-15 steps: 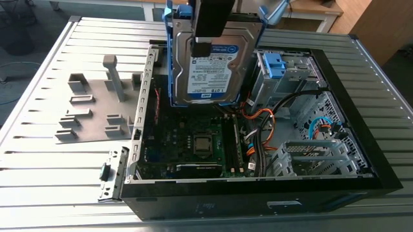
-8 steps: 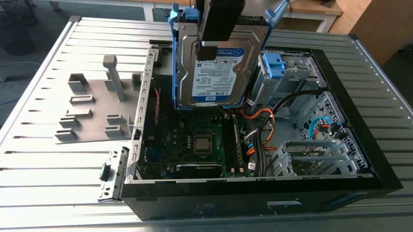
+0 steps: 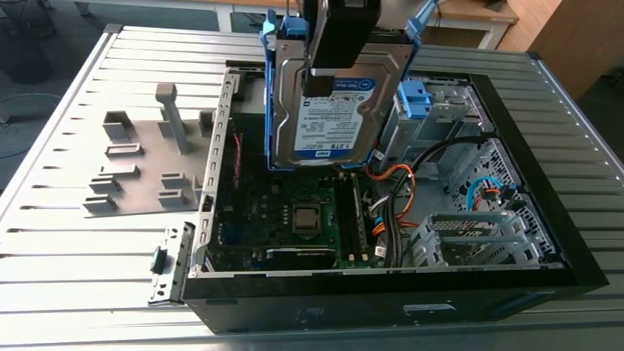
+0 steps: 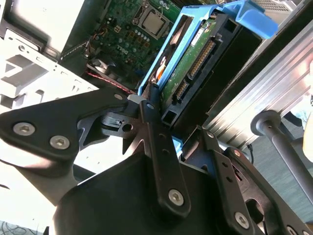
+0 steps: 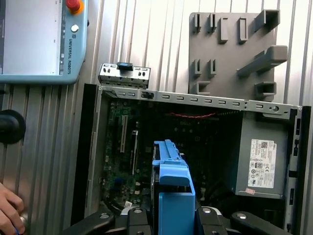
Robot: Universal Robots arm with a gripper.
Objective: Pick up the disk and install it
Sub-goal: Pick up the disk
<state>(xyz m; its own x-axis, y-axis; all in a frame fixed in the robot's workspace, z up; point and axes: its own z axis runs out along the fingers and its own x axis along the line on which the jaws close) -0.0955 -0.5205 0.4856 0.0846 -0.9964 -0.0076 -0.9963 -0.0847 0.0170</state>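
Observation:
The disk (image 3: 332, 117), a silver-grey hard drive with a blue-and-white label in a blue plastic bracket, hangs upright above the far side of the open computer case (image 3: 390, 296). My gripper (image 3: 322, 77) comes down from above and is shut on the disk. In the second wrist view the black fingers (image 4: 151, 110) clamp the bracket's edge, with the disk (image 4: 195, 63) and its connector side showing beyond them. In the first wrist view the blue bracket of the disk (image 5: 171, 186) stands between the gripper's (image 5: 168, 215) arms, over the case's interior.
Inside the case lie the green motherboard (image 3: 292, 219), orange and black cables (image 3: 400, 197) and a silver drive cage with a blue latch (image 3: 414, 99). A grey power supply (image 5: 261, 161) sits in one corner. A grey slotted fixture (image 3: 146, 161) lies beside the case. A hand (image 5: 7, 210) is near the table edge.

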